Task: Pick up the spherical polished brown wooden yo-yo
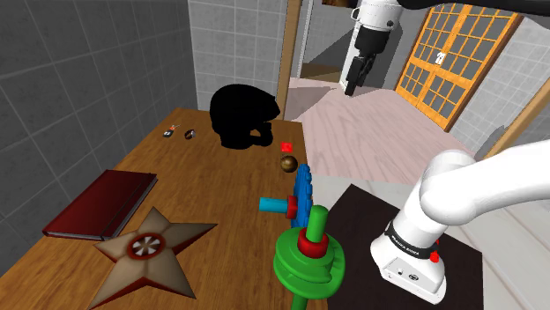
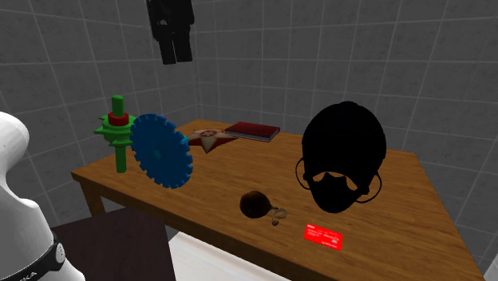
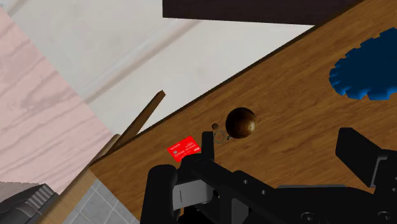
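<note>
The yo-yo (image 1: 288, 164) is a small shiny brown ball lying on the wooden table (image 1: 207, 189) near the edge that faces the stand. In the second exterior view the yo-yo (image 2: 255, 204) has a short string or ring beside it. My black gripper (image 1: 351, 84) hangs high in the air, well above and beyond that table edge, with the gripper (image 2: 176, 54) far above the table top. In the wrist view the yo-yo (image 3: 241, 123) lies far below, ahead of the open gripper (image 3: 278, 145), whose fingers stand apart with nothing between them.
A red card (image 1: 286, 146) lies right by the yo-yo. A blue gear (image 1: 304, 194) stands on edge close by, with a green ring stack (image 1: 306, 255) beyond it. A large black head-shaped object (image 1: 242, 114), a star (image 1: 145, 249) and a red book (image 1: 101, 202) also occupy the table.
</note>
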Controlling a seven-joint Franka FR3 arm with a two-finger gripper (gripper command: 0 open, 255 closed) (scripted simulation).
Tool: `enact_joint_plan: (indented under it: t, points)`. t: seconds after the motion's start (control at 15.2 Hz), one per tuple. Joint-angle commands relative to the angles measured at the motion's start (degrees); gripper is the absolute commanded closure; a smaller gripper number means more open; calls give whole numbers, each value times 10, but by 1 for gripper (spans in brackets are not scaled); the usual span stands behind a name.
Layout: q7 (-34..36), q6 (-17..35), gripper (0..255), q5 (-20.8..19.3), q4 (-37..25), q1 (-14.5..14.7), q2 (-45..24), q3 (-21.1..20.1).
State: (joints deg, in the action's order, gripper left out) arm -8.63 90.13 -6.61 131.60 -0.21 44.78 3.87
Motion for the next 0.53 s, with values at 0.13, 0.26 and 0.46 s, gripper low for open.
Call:
enact_joint_plan:
  t: [0.13, 0.26, 0.46]
  points:
    - [5, 32, 0, -2, 17, 2, -24, -3]
    - [9, 64, 0, -4, 31, 4, -51, -6]
    - [17, 112, 0, -9, 47, 7, -95, -10]
